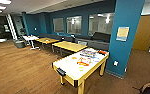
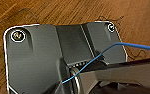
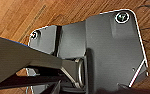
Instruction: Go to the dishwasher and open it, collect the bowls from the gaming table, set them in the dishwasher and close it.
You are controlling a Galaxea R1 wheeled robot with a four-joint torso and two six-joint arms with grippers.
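The gaming table (image 1: 66,67), white on top with yellow edges and legs, stands just ahead of me in the head view, its near corner toward me. On it are colourful printed graphics. Beside them are small round orange and pale yellow shapes, apparently the bowls (image 1: 74,58), too blurred to count. The dishwasher is out of view. Both wrist views look down past the robot's dark plate at the wood floor.
A teal pillar (image 1: 123,37) rises right behind the gaming table. Plain yellow-wood tables (image 1: 69,46) and a small white table (image 1: 30,38) stand farther back, before a dark sofa (image 1: 98,40). A bag (image 1: 149,88) lies at lower right. Open wood floor (image 1: 21,65) stretches left.
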